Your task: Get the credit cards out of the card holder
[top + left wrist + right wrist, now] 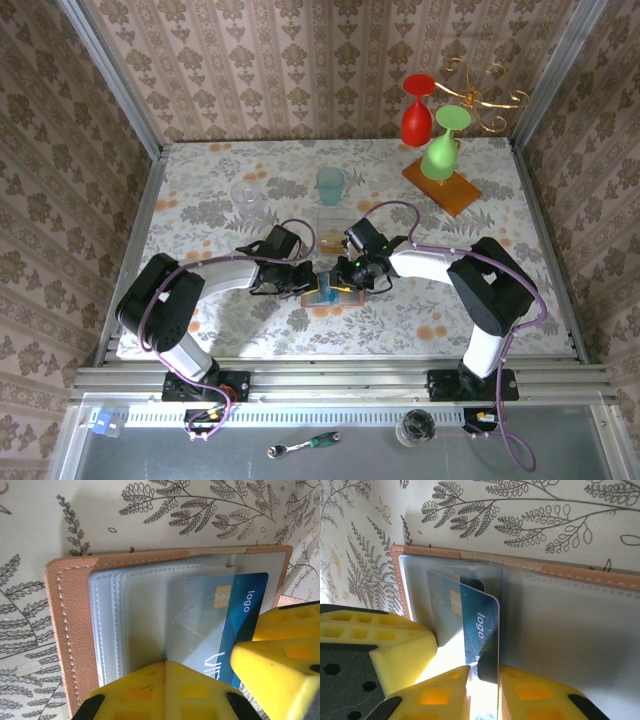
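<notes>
Left claw (165, 669) is sitting fully closed, tips pressing down on the clear pockets of the flat tan-brown leather bifold card holder (70, 630), which is lying open on the fern-print counter (200, 510) btw the two arms. We're seeing the thin teal-blue plastic credit card (481, 625) sticking partly out of its pocket, edge running btw the right claw (484, 671) fingers. Gap's looking narrow, but tbh we can't tell if it's actually pinching.

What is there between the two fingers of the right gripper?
The blue credit card stands between the right gripper's fingers, partly out of the card holder's clear pocket; the right wrist view shows it.
</notes>
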Motion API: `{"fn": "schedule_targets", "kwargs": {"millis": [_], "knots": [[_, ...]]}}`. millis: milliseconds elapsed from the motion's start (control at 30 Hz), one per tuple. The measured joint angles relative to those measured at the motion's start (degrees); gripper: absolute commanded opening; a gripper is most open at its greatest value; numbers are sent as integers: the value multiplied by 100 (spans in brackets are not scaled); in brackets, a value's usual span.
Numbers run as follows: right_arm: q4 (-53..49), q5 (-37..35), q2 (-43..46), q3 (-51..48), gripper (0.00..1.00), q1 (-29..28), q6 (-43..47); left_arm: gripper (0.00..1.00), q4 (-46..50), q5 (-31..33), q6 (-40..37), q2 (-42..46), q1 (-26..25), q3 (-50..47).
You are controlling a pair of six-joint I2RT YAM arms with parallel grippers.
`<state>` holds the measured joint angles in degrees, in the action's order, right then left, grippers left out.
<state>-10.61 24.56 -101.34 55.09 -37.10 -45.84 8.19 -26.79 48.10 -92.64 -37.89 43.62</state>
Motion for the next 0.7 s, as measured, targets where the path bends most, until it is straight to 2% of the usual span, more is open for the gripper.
{"fn": "schedule_targets", "kwargs": {"millis": [700], "knots": [[22,17,186,-348,14,315,74,0,111,7,-140,-4,11,44]]}}
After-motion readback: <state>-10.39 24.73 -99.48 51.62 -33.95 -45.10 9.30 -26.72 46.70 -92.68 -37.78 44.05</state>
